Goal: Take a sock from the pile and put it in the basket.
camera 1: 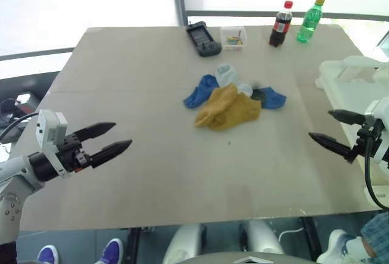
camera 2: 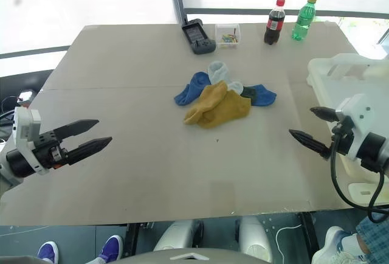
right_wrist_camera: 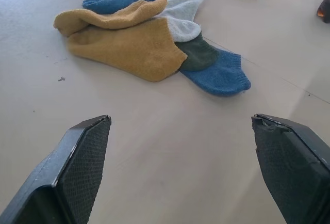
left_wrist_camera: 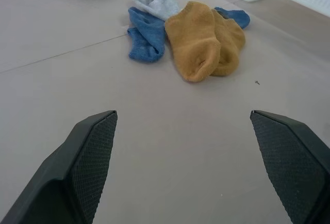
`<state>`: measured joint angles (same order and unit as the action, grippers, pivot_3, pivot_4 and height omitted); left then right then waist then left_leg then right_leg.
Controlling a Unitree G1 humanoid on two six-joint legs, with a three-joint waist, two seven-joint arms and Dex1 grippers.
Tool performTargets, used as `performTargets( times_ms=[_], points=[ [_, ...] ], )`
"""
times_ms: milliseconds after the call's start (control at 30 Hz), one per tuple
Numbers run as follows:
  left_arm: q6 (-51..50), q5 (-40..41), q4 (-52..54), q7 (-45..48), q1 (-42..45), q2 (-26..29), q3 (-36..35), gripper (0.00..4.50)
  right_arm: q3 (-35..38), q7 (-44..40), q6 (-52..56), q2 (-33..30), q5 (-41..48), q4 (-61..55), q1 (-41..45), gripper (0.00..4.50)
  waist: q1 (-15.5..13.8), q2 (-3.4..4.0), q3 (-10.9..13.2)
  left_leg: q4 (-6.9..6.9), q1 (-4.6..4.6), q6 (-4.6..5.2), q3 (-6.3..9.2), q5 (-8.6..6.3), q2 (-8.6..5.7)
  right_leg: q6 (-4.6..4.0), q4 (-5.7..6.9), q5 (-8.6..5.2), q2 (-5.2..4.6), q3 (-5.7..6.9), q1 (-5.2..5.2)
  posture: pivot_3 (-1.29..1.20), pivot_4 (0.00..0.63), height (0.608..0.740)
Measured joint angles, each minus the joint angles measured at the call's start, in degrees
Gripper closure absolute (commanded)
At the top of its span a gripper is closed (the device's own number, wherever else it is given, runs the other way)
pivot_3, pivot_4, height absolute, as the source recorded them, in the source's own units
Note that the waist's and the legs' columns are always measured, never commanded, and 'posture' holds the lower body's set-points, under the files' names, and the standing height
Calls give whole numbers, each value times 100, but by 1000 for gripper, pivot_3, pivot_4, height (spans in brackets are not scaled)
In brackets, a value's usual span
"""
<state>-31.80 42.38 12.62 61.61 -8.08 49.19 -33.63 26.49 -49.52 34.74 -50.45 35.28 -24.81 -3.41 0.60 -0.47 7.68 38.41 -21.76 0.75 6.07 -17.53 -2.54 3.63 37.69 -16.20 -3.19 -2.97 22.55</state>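
The pile sits mid-table, bare board all round. Left gripper and right gripper hover spread wide at opposite edges, the basket at the right edge.

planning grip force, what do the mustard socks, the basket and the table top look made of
Mustard socks: soft knit fabric, fuzzy matte surface, ribbed cuffs.
Basket: likely hard white plastic, smooth, slightly glossy moulded rim.
Table top: matte beige board, perhaps laminate or fibreboard; a thin seam crosses it.
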Motion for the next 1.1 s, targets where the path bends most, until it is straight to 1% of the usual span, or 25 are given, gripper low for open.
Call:
performTargets(
  times_ms=[367,767,900,1033,1100],
  points=[
    [-67,42,-59,-60,330,-2,58,117,-116,250,126,54,121,-206,154,0,1,0,0,0,-2,-6,-1,3,0,0,-2,0,0,1,2,0,150,740],
    [-284,160,42,-245,536,-75,251,117,-189,271,124,126,194,-231,207,0,1,0,0,0,-1,-6,-1,4,0,0,0,0,0,1,2,0,150,740],
    [-285,140,198,-499,570,-160,339,117,-226,260,117,140,194,-230,207,0,2,0,0,0,-1,-7,-1,4,0,0,1,0,1,0,2,0,150,740],
    [-211,-242,489,-1101,575,-293,580,117,-313,263,114,175,197,-230,213,0,-1,-1,0,1,-1,-8,-1,5,0,0,3,0,1,-2,2,0,150,740],
    [-228,-306,682,-1294,575,-314,715,117,-320,267,114,200,205,-230,226,0,-2,-1,0,1,-1,-8,-1,5,0,0,3,0,0,-3,2,0,150,740]
  ],
)
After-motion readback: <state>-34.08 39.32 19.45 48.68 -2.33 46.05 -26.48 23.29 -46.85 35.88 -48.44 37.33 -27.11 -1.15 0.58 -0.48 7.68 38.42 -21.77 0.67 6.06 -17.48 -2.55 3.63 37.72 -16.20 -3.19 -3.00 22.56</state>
